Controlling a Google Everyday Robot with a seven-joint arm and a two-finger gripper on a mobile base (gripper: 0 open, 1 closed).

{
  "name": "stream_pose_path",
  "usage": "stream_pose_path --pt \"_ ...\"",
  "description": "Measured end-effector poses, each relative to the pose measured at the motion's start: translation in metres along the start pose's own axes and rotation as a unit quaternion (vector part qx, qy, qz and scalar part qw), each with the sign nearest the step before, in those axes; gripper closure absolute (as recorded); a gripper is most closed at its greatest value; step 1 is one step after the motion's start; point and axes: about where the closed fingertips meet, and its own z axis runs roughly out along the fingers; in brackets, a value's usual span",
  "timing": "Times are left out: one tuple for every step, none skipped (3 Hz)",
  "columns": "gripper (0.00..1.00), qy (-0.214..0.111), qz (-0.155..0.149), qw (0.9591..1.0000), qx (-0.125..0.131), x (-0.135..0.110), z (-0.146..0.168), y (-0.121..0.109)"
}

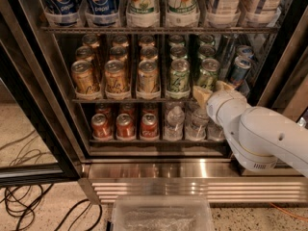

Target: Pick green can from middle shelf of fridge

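Green can: upright at the front edge of the middle shelf, label outward, easy to reach through the fridge opening.
Gripper: low at that can's base, apparently grasping it.
Fingers: closed on the can.

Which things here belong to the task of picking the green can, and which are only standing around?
For the job: green can, middle shelf, fridge, pincer closed at that can's base.
Just there: gold cans, red cans, water bottles, plastic tub.
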Motion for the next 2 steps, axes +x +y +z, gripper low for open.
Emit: stream_pose_path --pt "0.46 0.001 0.002 0.9998 0.019 0.0024 -0.0016 -0.0138" --pt "0.44 -0.002 0.002 0.9997 0.026 0.0004 -0.0016 -0.0185"
